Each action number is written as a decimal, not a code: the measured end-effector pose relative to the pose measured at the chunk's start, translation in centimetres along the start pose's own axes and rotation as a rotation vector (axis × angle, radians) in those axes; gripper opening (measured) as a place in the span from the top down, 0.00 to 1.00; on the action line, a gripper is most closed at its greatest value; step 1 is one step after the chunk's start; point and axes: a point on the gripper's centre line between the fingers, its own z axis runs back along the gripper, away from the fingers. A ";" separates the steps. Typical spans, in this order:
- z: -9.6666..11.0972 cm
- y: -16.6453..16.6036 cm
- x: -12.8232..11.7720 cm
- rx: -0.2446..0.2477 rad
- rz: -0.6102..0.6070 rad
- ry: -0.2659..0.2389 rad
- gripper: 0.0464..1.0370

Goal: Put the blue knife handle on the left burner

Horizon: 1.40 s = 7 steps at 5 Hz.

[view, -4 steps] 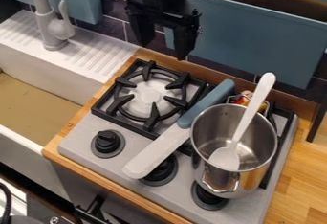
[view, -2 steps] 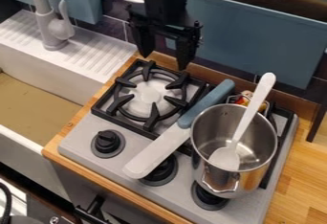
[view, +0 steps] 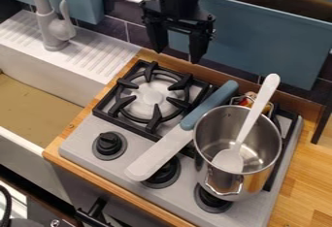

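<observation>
The white sink (view: 58,91) takes up the left side of the frame, with a ribbed draining area at the upper left. The gray stove (view: 139,146) sits across the middle and lower right, with the wooden counter (view: 308,168) showing along its edges and at the right. A blue panel (view: 259,39) stands behind it at the upper right.

The black gripper (view: 177,55) hangs at the top, just right of center, pointing down above the back edge of the stove. Its fingers stand wide apart with nothing between them.

The metal pot (view: 264,137) stands upright on the right part of the stove. The left burner (view: 152,97) is left of center, under a black grate. Between them lies the knife, slanting from upper right to lower left: its white blade (view: 158,153) reaches over part of the middle knob (view: 162,173), and its blue handle (view: 210,104) lies along the right side of the left burner, off its middle.

The faucet (view: 53,29) rises at the upper left. A white spoon (view: 254,112) leans in the pot, bowl down. The left knob (view: 109,144) sits below the left burner.
</observation>
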 end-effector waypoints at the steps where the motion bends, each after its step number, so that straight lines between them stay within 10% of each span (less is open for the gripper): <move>1: -0.5 -0.2 0.4 -0.017 0.003 -0.015 0.04; 7: -5.3 -3.0 -1.1 -0.075 -0.006 0.010 0.04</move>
